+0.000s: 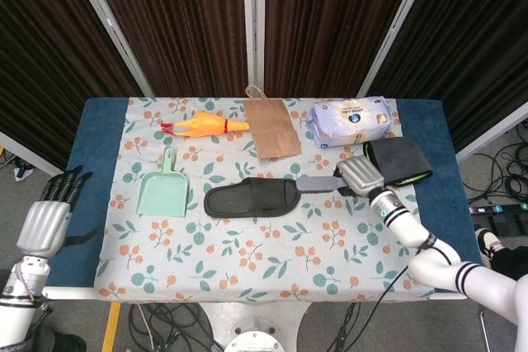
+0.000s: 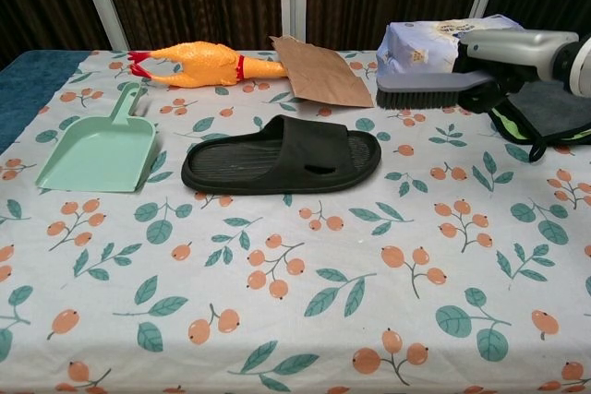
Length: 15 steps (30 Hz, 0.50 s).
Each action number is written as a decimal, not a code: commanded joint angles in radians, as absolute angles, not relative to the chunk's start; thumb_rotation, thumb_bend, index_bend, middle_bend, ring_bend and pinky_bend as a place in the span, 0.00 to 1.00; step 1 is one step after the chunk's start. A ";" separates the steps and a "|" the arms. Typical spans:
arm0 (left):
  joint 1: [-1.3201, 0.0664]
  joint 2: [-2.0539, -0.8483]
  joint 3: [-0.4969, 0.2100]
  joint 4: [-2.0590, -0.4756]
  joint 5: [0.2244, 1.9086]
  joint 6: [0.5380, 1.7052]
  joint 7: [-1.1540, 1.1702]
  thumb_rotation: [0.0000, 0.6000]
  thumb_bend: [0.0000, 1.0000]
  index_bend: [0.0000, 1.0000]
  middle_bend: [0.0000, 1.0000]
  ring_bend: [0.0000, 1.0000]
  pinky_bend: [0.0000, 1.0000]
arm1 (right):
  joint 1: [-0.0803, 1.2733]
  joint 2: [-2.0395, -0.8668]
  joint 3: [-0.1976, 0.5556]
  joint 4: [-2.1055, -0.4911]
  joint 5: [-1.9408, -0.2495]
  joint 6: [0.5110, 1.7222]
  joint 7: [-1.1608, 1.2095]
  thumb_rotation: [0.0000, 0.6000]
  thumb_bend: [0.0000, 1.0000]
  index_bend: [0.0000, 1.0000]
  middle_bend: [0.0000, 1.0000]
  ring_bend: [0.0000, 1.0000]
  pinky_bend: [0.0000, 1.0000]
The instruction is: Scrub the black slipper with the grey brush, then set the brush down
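Observation:
The black slipper (image 1: 252, 198) (image 2: 281, 156) lies flat mid-table, toe to the right. My right hand (image 1: 360, 175) (image 2: 506, 53) grips the grey brush (image 1: 317, 183) (image 2: 425, 91) by its handle and holds it level in the air, bristles down, just right of and above the slipper's toe end. Brush and slipper are apart. My left hand (image 1: 51, 213) hangs off the table's left edge with fingers spread and nothing in it; the chest view does not show it.
A mint dustpan (image 1: 162, 189) (image 2: 100, 149) lies left of the slipper. Behind are a rubber chicken (image 1: 202, 124) (image 2: 201, 64), a brown paper bag (image 1: 271, 126) (image 2: 320, 71) and a wipes pack (image 1: 351, 120) (image 2: 441, 39). A dark folded cloth (image 1: 398, 160) (image 2: 545, 110) sits at right.

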<state>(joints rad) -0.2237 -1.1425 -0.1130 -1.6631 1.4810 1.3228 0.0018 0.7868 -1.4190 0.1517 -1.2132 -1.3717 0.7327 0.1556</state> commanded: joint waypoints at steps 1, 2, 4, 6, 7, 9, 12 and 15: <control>-0.376 -1.186 -0.162 -1.629 1.510 1.157 -0.118 1.00 0.02 0.13 0.12 0.04 0.11 | 0.791 -1.357 0.175 -1.286 -1.384 0.764 0.125 1.00 0.80 1.00 1.00 1.00 1.00; -0.406 -1.197 -0.168 -1.620 1.510 1.119 -0.129 1.00 0.02 0.13 0.12 0.05 0.11 | 0.792 -1.345 0.179 -1.302 -1.382 0.767 0.118 1.00 0.80 1.00 1.00 1.00 1.00; -0.468 -1.224 -0.177 -1.599 1.503 1.040 -0.146 1.00 0.02 0.13 0.12 0.05 0.11 | 0.796 -1.322 0.186 -1.333 -1.374 0.768 0.103 1.00 0.80 1.00 1.00 1.00 1.00; -0.539 -1.268 -0.188 -1.556 1.470 0.938 -0.158 1.00 0.02 0.13 0.12 0.05 0.11 | 0.802 -1.304 0.191 -1.363 -1.363 0.763 0.084 1.00 0.80 1.00 1.00 1.00 1.00; -0.578 -1.297 -0.194 -1.524 1.445 0.881 -0.159 1.00 0.02 0.12 0.12 0.05 0.11 | 0.806 -1.298 0.192 -1.374 -1.355 0.759 0.069 1.00 0.80 1.00 1.00 1.00 1.00; -0.627 -1.347 -0.202 -1.469 1.399 0.807 -0.146 1.00 0.02 0.12 0.12 0.05 0.11 | 0.812 -1.298 0.193 -1.384 -1.344 0.754 0.047 1.00 0.80 1.00 1.00 1.00 1.00; -0.686 -1.427 -0.213 -1.397 1.335 0.735 -0.129 1.00 0.02 0.11 0.11 0.05 0.12 | 0.821 -1.311 0.193 -1.388 -1.323 0.748 0.018 1.00 0.80 1.00 1.00 1.00 1.00; -0.730 -1.496 -0.218 -1.339 1.299 0.702 -0.102 1.00 0.02 0.10 0.09 0.05 0.12 | 0.832 -1.331 0.192 -1.376 -1.304 0.741 -0.009 1.00 0.80 1.00 1.00 1.00 1.00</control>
